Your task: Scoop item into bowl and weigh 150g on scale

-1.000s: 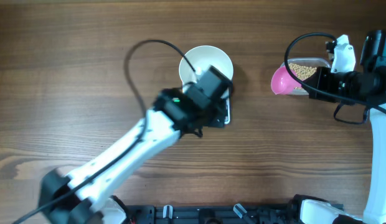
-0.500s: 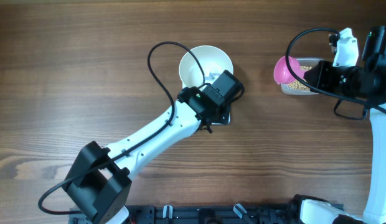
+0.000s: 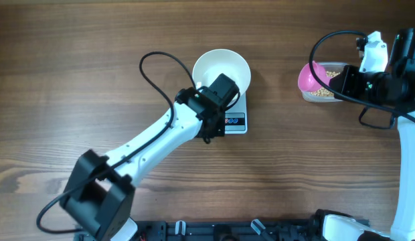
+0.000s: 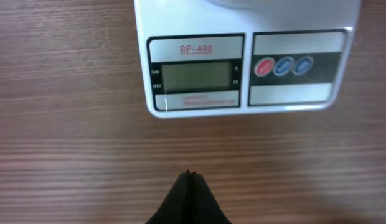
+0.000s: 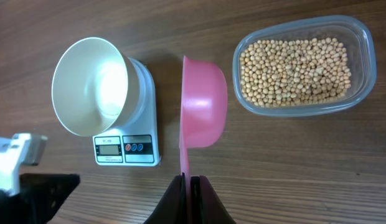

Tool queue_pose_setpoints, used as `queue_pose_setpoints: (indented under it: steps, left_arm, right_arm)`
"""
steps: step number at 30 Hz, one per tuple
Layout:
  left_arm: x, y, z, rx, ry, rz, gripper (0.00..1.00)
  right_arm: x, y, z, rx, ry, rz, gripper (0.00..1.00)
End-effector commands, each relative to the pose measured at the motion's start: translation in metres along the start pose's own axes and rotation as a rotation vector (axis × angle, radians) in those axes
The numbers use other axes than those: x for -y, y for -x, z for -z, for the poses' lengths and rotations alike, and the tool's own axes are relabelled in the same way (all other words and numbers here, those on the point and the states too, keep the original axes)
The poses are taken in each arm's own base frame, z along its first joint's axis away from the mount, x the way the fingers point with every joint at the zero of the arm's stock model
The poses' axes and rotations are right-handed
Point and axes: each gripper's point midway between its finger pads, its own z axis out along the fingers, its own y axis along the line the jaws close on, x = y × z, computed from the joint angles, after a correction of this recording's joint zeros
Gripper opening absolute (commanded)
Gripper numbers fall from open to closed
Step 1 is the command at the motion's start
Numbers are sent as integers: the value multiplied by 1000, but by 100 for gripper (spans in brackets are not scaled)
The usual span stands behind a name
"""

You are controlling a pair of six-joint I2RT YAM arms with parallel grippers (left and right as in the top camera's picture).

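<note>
Bowl [image 3: 215, 65] on scale [image 3: 235, 122]; tub [image 5: 367, 62] w/ beans [image 5: 296, 71] well to their right; scoop [image 5: 205, 102] betw., beside tub.

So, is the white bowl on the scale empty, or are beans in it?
Empty. The bowl on the scale shows only its bare white inside; the beans lie in the clear tub.

Glossy white plastic scale [image 4: 199, 74], matt wood-grain table [image 4: 68, 162]

Left tool [image 4: 188, 179] lowered toward scale [image 3: 237, 115]; display [image 4: 196, 76] uncovered; pink scoop [image 3: 307, 77] shifted up.
</note>
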Motion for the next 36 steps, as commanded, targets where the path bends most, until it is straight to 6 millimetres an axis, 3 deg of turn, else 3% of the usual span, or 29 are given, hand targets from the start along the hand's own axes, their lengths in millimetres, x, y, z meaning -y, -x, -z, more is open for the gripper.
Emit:
queue_pose_setpoints:
  steps: [1, 5, 8, 15, 22, 25, 31, 36]
  left_arm:
    - [16, -2, 34, 98, -102, -31, 4]
    - [40, -19, 6, 109, -191, -73, 4]
    - [44, -26, -13, 133, -215, -80, 4]
    - [56, -1, -9, 247, -256, -77, 4]
    - [54, 23, 15, 270, -248, -95, 4]
    - [48, 26, 9, 260, -233, -80, 4]
    - [64, 32, -19, 263, -238, -94, 4]
    - [61, 44, -34, 303, -190, -80, 4]
  right_arm:
    - [-1, 3, 4, 12, -12, -1, 5]
    - [-1, 5, 4, 17, -12, 1, 4]
    - [-1, 5, 4, 17, -12, 1, 4]
    - [-1, 4, 4, 15, -12, -1, 4]
    - [-1, 4, 4, 14, -12, -1, 4]
    - [-1, 5, 4, 15, -12, 0, 4]
    - [0, 4, 3, 12, -12, 1, 4]
    - [0, 3, 2, 1, -13, -3, 4]
